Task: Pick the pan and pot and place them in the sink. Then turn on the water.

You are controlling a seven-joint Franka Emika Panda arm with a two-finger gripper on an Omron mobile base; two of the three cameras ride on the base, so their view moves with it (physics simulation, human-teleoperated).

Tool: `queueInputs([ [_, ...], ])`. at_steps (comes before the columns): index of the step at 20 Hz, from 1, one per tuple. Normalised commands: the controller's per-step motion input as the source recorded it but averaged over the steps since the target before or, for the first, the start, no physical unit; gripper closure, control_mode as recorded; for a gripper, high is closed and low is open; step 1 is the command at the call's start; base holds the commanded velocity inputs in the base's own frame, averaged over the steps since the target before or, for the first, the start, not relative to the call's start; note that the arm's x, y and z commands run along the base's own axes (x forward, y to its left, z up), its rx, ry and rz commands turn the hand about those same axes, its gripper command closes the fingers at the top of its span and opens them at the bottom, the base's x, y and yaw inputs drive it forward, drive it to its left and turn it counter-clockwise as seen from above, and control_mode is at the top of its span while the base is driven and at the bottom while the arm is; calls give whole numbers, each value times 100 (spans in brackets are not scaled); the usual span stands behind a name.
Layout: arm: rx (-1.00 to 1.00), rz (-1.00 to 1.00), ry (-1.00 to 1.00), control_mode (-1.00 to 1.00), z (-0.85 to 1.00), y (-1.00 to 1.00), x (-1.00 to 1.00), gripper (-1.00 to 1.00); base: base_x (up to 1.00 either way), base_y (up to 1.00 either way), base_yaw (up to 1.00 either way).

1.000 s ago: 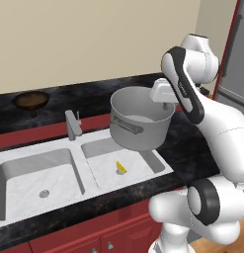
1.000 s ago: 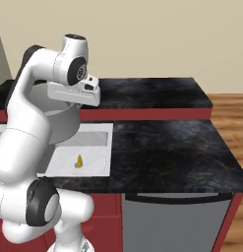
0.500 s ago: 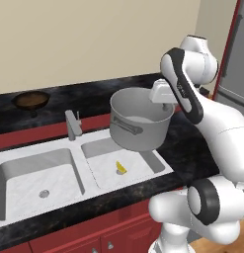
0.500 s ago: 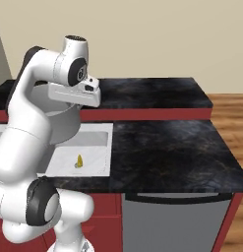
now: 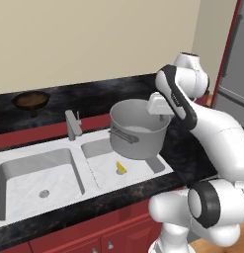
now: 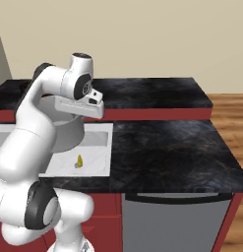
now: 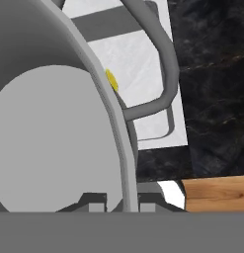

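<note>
The grey pot (image 5: pixel 138 129) hangs upright over the right basin of the white sink (image 5: pixel 24 163), a little above it. My gripper (image 5: pixel 162 114) is shut on the pot's right rim. In the hand view the fingertips (image 7: pixel 121 201) straddle the pot wall (image 7: pixel 44 138), with a loop handle (image 7: pixel 163 59) curving beside it. The brown pan (image 5: pixel 31 100) sits on the black counter at the back left, far from the gripper. A short grey faucet (image 5: pixel 73 125) stands between the basins. My arm hides part of the pot (image 6: pixel 69 130) in the right base view.
A small yellow object (image 5: pixel 121 168) lies on the floor of the right basin, just under the pot. Black counter (image 6: pixel 167 142) stretches to the right of the sink. A grey fridge (image 5: pixel 234 64) stands at the far right.
The pot has come down a little toward the right basin, still in my gripper. The pan has not moved.
</note>
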Motion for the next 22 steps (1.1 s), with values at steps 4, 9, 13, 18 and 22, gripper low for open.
queueInputs([
  [4,-1,0,0,-100,-57,-2,0,100,0,0,0],
  [9,0,0,0,-100,-32,-1,0,100,0,0,0],
  [13,-2,0,0,-100,-39,0,0,100,0,0,0],
  [18,-7,-1,2,-100,-39,3,4,100,0,0,0],
  [22,-7,-4,4,-100,-14,6,4,100,0,0,0],
])
